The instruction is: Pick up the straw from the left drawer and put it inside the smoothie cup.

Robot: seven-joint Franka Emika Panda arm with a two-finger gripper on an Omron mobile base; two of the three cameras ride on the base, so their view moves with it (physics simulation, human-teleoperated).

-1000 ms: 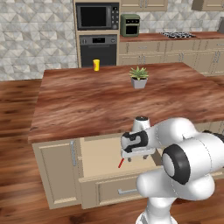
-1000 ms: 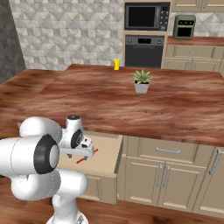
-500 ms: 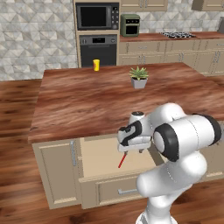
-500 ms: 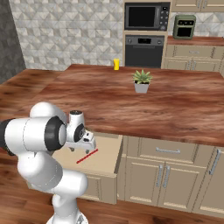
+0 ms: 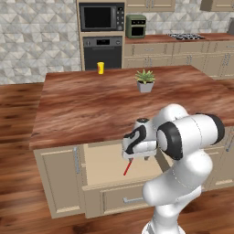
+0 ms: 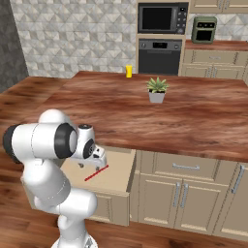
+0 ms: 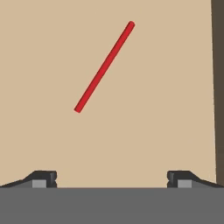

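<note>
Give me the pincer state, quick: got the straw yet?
Pincer: open and empty, above the straw, which lies flat on the left drawer floor.

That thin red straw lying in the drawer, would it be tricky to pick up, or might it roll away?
The straw looks round and slim, lying flat on the smooth drawer floor, so a nudge could well roll it. It reads as straight and stiff, probably very light. The open pincer would likely need to close squarely across it.
</note>
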